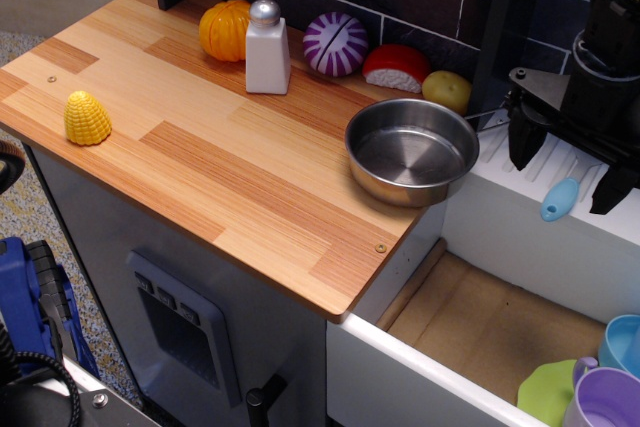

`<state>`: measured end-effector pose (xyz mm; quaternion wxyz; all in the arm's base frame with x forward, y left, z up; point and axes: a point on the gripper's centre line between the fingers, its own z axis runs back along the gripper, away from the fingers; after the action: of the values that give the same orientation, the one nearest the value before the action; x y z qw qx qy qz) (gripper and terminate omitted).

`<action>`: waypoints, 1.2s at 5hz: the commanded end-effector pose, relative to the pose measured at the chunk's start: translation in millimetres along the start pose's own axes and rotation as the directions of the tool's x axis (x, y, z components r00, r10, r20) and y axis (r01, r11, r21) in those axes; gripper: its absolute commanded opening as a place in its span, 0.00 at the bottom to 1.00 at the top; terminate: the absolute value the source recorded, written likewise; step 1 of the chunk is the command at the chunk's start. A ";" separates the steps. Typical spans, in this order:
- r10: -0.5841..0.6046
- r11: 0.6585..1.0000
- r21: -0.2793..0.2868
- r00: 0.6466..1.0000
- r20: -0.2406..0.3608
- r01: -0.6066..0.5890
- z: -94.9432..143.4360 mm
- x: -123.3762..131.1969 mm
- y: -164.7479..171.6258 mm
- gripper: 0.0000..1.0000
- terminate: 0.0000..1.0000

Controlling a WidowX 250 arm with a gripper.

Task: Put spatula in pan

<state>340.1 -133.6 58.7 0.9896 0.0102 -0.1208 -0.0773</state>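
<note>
The pan (412, 150) is round shiny steel and stands empty at the right edge of the wooden counter, its thin wire handle pointing right. The spatula (560, 199) is a small light-blue piece lying on the white ribbed ledge to the right of the pan. My black gripper (563, 184) hangs over that ledge, open, with one finger on each side of the spatula. The spatula's upper part is hidden by the gripper. I cannot tell if the fingers touch it.
On the counter's back stand a white salt shaker (267, 47), an orange pumpkin (224, 30), a purple onion (335, 44), a red-and-white piece (396, 67) and a potato (447, 90). Yellow corn (87, 118) sits at the left. The sink (480, 322) below holds a purple cup (607, 402), a blue cup (622, 342) and a green plate (545, 392).
</note>
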 end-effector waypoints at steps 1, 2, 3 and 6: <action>0.000 1.000 0.000 1.000 0.000 0.000 0.0 0.0 0.0 1.00 0.00; 0.022 0.999 0.042 1.000 -0.004 -0.022 -7.1 7.7 -4.6 1.00 0.00; 0.026 0.996 0.091 1.000 -0.006 -0.025 -16.9 13.3 -7.0 1.00 0.00; 0.007 0.998 0.059 0.999 0.032 -0.009 -46.7 20.6 2.8 1.00 0.00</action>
<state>366.8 -133.6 7.5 0.9895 0.0363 -0.1217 -0.0694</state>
